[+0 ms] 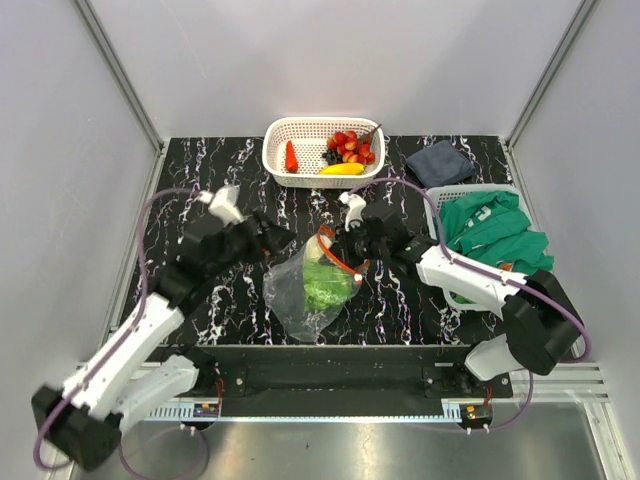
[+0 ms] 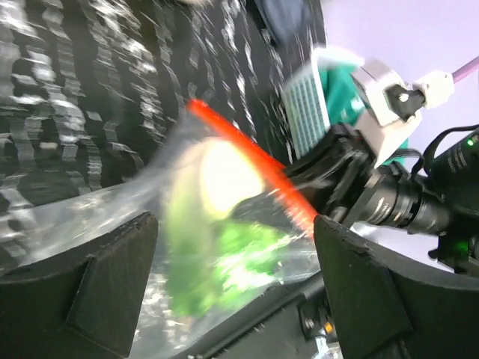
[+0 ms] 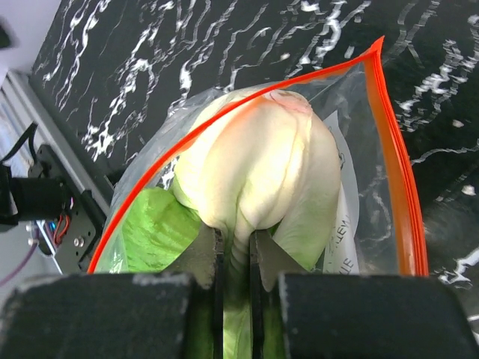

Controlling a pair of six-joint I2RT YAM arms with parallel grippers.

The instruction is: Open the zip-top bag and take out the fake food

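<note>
Top view, bag: we see the clear bag (image 1: 298, 305) lying mid-table (image 1: 210, 165), its orange-rimmed mouth turned toward 1 o'clock.
Top view, lettuce: the green lettuce (image 1: 325, 287) sits inside the bag, close to the mouth.
Top view, other food: strawberries (image 1: 350, 145), grapes (image 1: 331, 156), banana (image 1: 342, 169) and pepper (image 1: 291, 156) lie in the white basket (image 1: 275, 165) at 12 o'clock, well apart from the bag.
Top view, grippers: the left gripper (image 1: 280, 242) stands at the bag's 10 o'clock, and the right gripper (image 1: 350, 260) is at the mouth.
Left wrist view, left gripper: we find its fingers (image 2: 90, 292) spread wide and gripping nothing. The blurred bag shows between them, and we cannot tell whether they touch it.
Right wrist view, right gripper: we find its fingers (image 3: 112, 314) clenched on the lettuce's pale base.
Right wrist view, mouth: the orange rim (image 3: 400, 179) gapes open around the lettuce.
</note>
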